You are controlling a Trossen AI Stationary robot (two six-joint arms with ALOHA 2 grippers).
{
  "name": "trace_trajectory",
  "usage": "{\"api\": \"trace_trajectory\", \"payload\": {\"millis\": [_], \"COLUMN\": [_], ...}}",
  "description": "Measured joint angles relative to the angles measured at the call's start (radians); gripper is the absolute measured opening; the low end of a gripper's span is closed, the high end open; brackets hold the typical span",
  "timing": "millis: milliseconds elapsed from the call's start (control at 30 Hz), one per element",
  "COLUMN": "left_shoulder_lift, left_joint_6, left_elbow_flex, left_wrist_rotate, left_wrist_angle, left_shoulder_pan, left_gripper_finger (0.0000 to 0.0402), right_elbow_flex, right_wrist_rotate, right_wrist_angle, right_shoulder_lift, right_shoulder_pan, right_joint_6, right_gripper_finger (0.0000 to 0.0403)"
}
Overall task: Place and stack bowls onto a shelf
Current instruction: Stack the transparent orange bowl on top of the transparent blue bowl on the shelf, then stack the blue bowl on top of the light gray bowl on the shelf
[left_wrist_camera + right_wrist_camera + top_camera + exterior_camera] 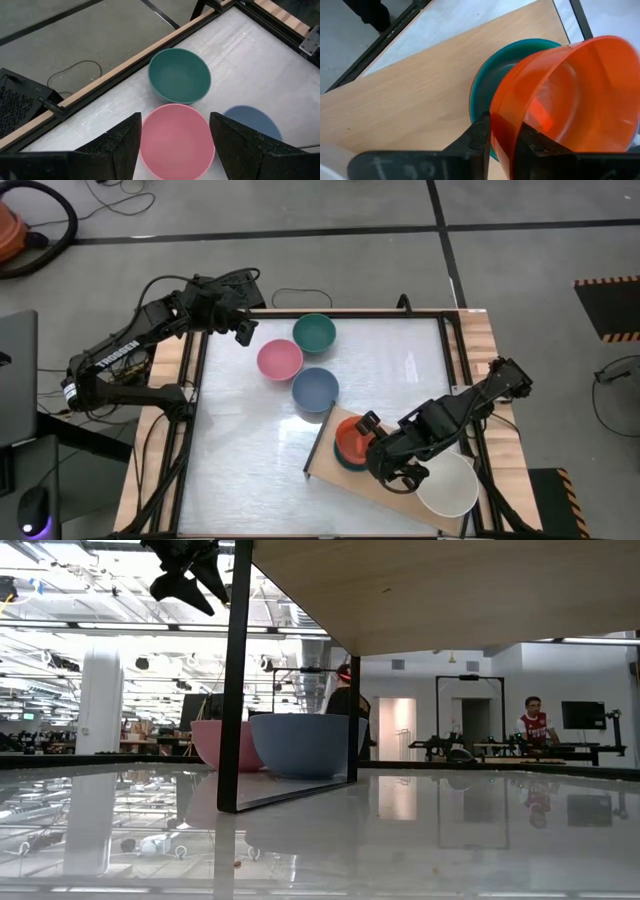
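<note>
A red bowl (352, 436) sits tilted over a cyan bowl (349, 461) on the light-wood shelf (385, 485), close to its dark-edged end. My right gripper (378, 452) is shut on the red bowl. A white bowl (447, 486) stands on the shelf's other end. Pink (279, 359), teal (314, 333) and blue-grey (315, 388) bowls rest on their bases on the table. My left gripper (175, 145) is open, hovering above the pink bowl (176, 140) near the far left corner. My right gripper pinches the red bowl's rim (506, 116) on the side nearest the wrist, one finger (479, 137) outside the wall and one (536, 145) inside. It comes slanting down from the table's right. The bowl is tilted over the cyan bowl (487, 85); whether they touch, I cannot tell.
The shelf stands raised on a dark leg (235, 680) at the table's near right. A wood and dark-metal frame (190, 380) borders the tabletop. The near left of the table (240, 470) shows bare surface. A person (536, 720) sits far off in the room.
</note>
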Motion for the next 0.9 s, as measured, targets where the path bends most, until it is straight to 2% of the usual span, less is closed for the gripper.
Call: {"api": "trace_trajectory", "payload": {"millis": [333, 533, 633, 733, 833, 900], "left_shoulder_lift": [0.0, 0.0, 0.0, 0.0, 0.0, 0.0], "left_joint_6": [0.0, 0.0, -0.001, -0.002, -0.002, -0.004], "left_elbow_flex": [0.0, 0.0, 0.0, 0.0, 0.0, 0.0], "left_wrist_rotate": [0.0, 0.0, 0.009, 0.038, 0.064, 0.068], "left_wrist_angle": [0.0, 0.0, 0.0, 0.0, -0.01, -0.025], "left_shoulder_pan": [0.0, 0.0, 0.0, 0.0, 0.0, 0.0], "left_gripper_finger": [0.0219, 0.0219, 0.0219, 0.0219, 0.0219, 0.0219], "right_elbow_flex": [0.0, 0.051, 0.134, 0.242, 0.348, 0.384], "right_wrist_rotate": [-0.023, -0.016, 0.061, 0.178, 0.347, 0.398], "right_wrist_angle": [0.026, 0.049, 0.043, 0.048, 0.073, 0.127], "right_shoulder_lift": [0.0, -0.003, -0.005, -0.01, -0.016, -0.018], "right_shoulder_pan": [-0.006, -0.007, -0.024, -0.07, -0.146, -0.221], "right_joint_6": [0.03, 0.189, 0.257, 0.245, 0.239, 0.238], "right_gripper_finger": [0.0168, 0.018, 0.017, 0.016, 0.0152, 0.0151]}}
